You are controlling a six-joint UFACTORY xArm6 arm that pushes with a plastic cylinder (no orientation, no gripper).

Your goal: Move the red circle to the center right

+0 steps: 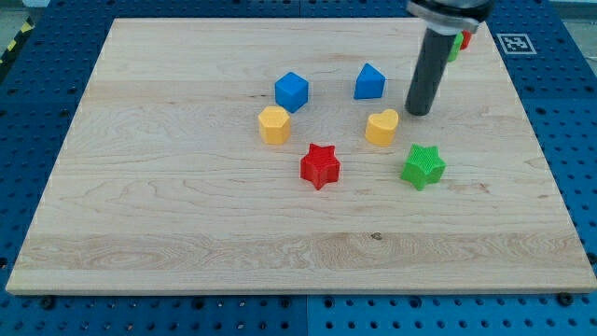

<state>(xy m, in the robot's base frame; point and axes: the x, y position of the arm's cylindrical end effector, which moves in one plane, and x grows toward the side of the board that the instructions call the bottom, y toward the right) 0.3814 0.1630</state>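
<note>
The red circle [465,38] shows only as a sliver near the view's top right, mostly hidden behind the rod, with a green block [452,49] just beside it, also mostly hidden. My tip [418,111] rests on the board below those two, right of the blue block [369,82] and just up and right of the yellow heart [381,127]. It touches no block that I can see.
A blue cube [291,91] and a yellow block [274,124] sit left of centre. A red star [320,165] lies at centre and a green star [423,166] to its right. The wooden board [187,233] lies on a blue pegboard.
</note>
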